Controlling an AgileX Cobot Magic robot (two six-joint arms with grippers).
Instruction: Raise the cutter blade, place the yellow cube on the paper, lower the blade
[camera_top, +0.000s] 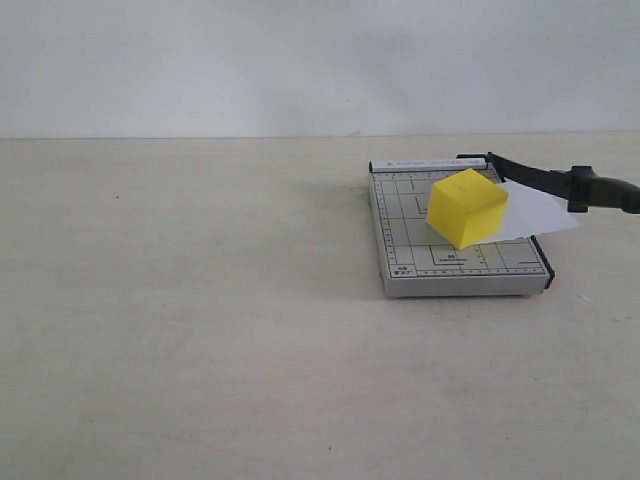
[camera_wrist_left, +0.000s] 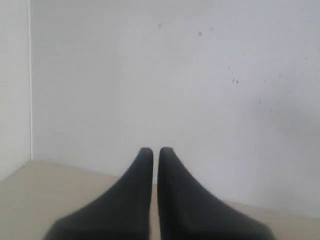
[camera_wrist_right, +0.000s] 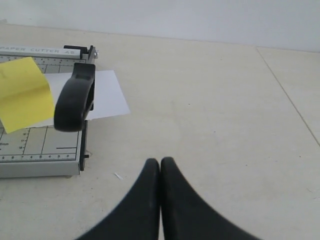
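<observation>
The yellow cube (camera_top: 467, 208) (camera_wrist_right: 22, 94) rests on the white paper (camera_top: 535, 212) (camera_wrist_right: 104, 95), which lies on the grey gridded cutter board (camera_top: 450, 258) (camera_wrist_right: 35, 150) and sticks out past its edge. The cutter blade (camera_top: 560, 182) (camera_wrist_right: 75, 97) stands raised above the paper, its thick handle end in the air. No arm shows in the exterior view. My right gripper (camera_wrist_right: 160, 161) is shut and empty, over bare table away from the handle. My left gripper (camera_wrist_left: 156, 150) is shut with a thin slit, empty, facing a white wall.
The beige table (camera_top: 200, 330) stretches left and in front of the board. A white wall (camera_top: 300, 60) runs behind it. A table seam (camera_wrist_right: 285, 90) passes beside the right gripper.
</observation>
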